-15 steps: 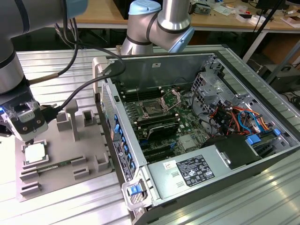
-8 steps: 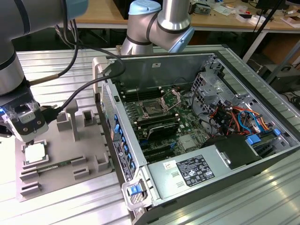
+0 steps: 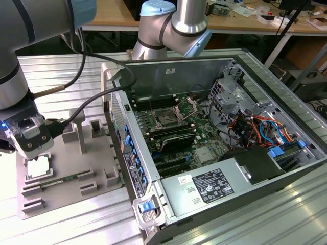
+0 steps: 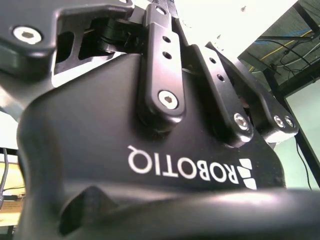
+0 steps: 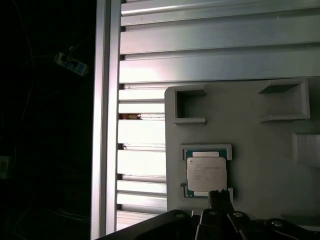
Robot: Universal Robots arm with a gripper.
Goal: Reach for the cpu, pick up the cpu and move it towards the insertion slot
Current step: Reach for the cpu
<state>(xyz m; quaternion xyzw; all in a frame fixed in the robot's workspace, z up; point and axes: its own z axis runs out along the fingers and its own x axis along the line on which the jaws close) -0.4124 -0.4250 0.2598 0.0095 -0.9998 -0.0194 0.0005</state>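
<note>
Hovering gripper [image 3: 34,148] over cpu [image 5: 205,174] in tray [image 5: 265,165], ribbed metal table [image 3: 76,227], benches [image 3: 115,15] behind, claw width unclear

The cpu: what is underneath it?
The cpu sits in a framed recess of the grey tray, which rests on the ribbed metal table. The recess floor beneath the chip is covered by it.

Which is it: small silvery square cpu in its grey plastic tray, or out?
In: the cpu lies flat inside a framed recess of the grey tray, first wrist view.
</note>
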